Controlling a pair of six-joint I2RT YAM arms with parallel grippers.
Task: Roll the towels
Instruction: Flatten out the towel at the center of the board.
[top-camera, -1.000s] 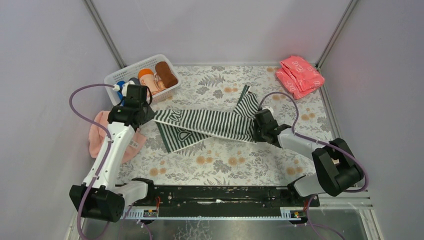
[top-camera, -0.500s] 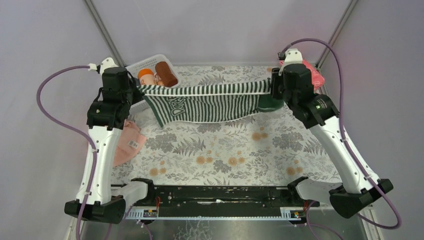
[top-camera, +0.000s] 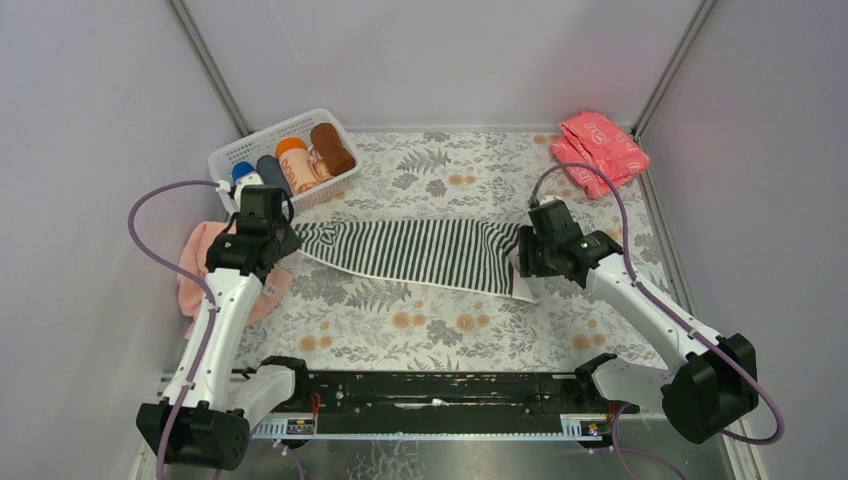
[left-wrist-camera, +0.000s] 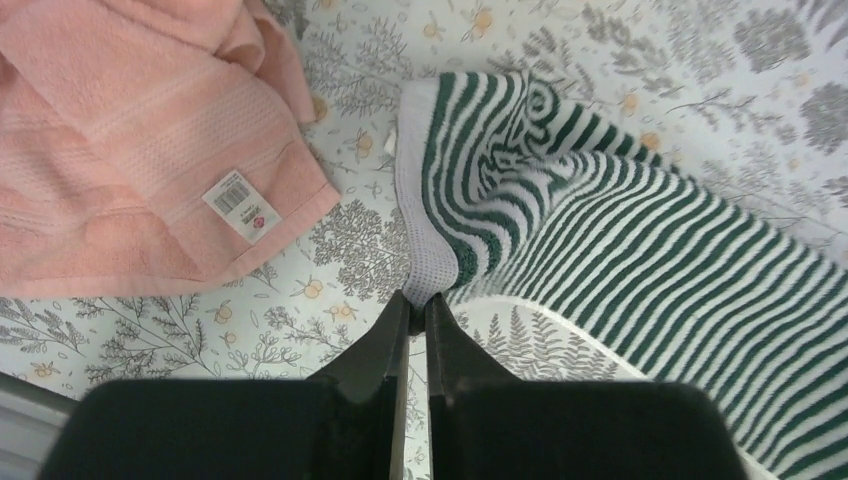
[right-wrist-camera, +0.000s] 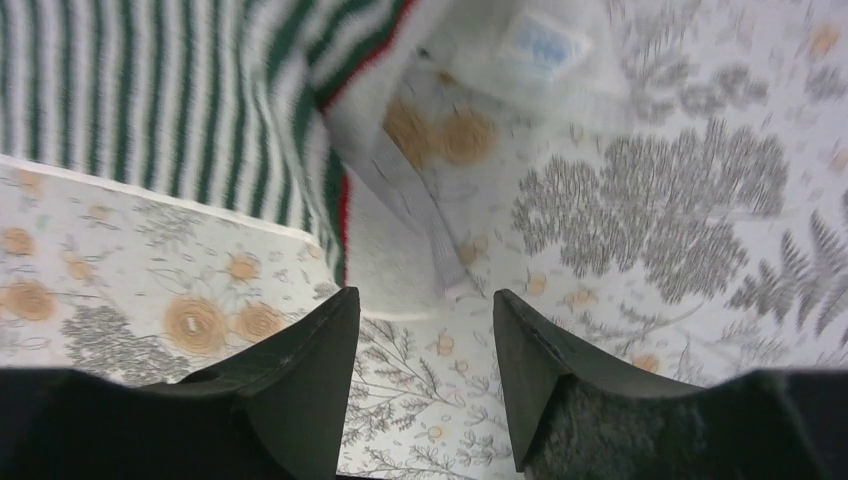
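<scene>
The dark-and-white striped towel (top-camera: 420, 250) lies stretched flat across the middle of the table. My left gripper (top-camera: 292, 240) is shut on the white hem at its left corner; the left wrist view shows the fingertips (left-wrist-camera: 418, 298) pinching that hem of the towel (left-wrist-camera: 600, 240). My right gripper (top-camera: 519, 262) is open just above the towel's right end, with the white edge (right-wrist-camera: 385, 250) lying between the spread jaws (right-wrist-camera: 425, 300). The pale pink towel (top-camera: 195, 265) lies crumpled at the left edge and shows in the left wrist view (left-wrist-camera: 130, 150). A rust-brown roll (top-camera: 333, 147) sits in the basket.
A white basket (top-camera: 232, 152) at the back left holds several rolled towels. A stack of pink packets (top-camera: 600, 150) lies at the back right corner. Grey walls close in both sides.
Both arms lifted the striped towel, stretched it taut at the back, then lowered it flat toward the front. The right gripper has opened and let go of its end.
</scene>
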